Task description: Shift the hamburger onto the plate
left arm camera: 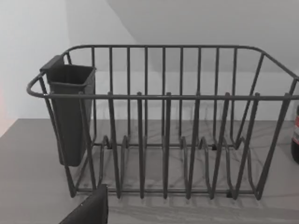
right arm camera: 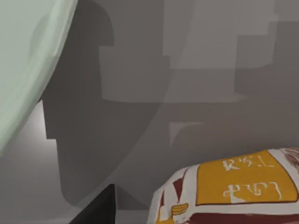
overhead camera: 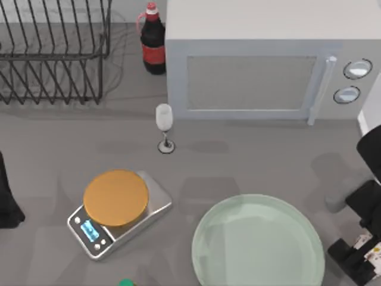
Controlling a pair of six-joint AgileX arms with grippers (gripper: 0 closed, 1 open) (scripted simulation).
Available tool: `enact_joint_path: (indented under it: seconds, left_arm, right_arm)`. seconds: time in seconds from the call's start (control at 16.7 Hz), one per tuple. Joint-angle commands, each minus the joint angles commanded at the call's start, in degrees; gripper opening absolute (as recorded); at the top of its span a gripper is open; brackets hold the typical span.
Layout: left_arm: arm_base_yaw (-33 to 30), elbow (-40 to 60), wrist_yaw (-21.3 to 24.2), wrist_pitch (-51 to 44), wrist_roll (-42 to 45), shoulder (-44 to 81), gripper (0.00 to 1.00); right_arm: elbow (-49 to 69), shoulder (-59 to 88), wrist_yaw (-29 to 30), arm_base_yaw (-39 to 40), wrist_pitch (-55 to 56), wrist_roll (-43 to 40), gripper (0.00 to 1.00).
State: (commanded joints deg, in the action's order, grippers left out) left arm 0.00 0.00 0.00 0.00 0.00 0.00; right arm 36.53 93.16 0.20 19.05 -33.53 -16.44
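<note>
Right gripper (overhead camera: 364, 250): low at the table's front right corner, just right of the plate (overhead camera: 258, 244). Whether its fingers are spread or pinched cannot be told. The wrapped hamburger (right arm camera: 229, 191) sits directly under its wrist camera, close; a sliver of wrapper (overhead camera: 368, 249) peeps out among the gripper's dark parts from above.

Step in hand, by my reading: the grasp itself, with the burger not yet carried. Next move calls for a firm hold, a lift clear of the raised rim, then a short carry leftward over the dish.

Plate: pale mint-green, nothing on it.

Silver scale (overhead camera: 119, 211): front left of centre, orange-brown disc on top, bearing nothing.

Left arm (overhead camera: 7, 196): parked at the left edge.

Wine glass (overhead camera: 164, 126): mid-table, upright.

Dish rack (left arm camera: 163, 121): far left, slots unoccupied, dark cup (left arm camera: 70, 112) hung on one end.

Cola bottle (overhead camera: 153, 42) and microwave (overhead camera: 262, 59): along the back.
</note>
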Motion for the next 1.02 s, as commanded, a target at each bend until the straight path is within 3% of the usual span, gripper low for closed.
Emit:
enact_joint_path:
  seconds: [0.36, 0.78, 1.02]
  left_arm:
    - [0.00, 0.00, 0.00, 0.00, 0.00, 0.00, 1.00]
    - [0.00, 0.00, 0.00, 0.00, 0.00, 0.00, 1.00]
    - [0.00, 0.00, 0.00, 0.00, 0.00, 0.00, 1.00]
  right_arm:
    - [3.95, -5.13, -0.71, -0.10, -6.72, -0.27, 0.00]
    - [15.16, -11.83, -0.72, -0.35, -26.72, -0.49, 0.00]
    - [18.32, -14.17, -0.72, -0.46, -30.57, -0.52, 0.00]
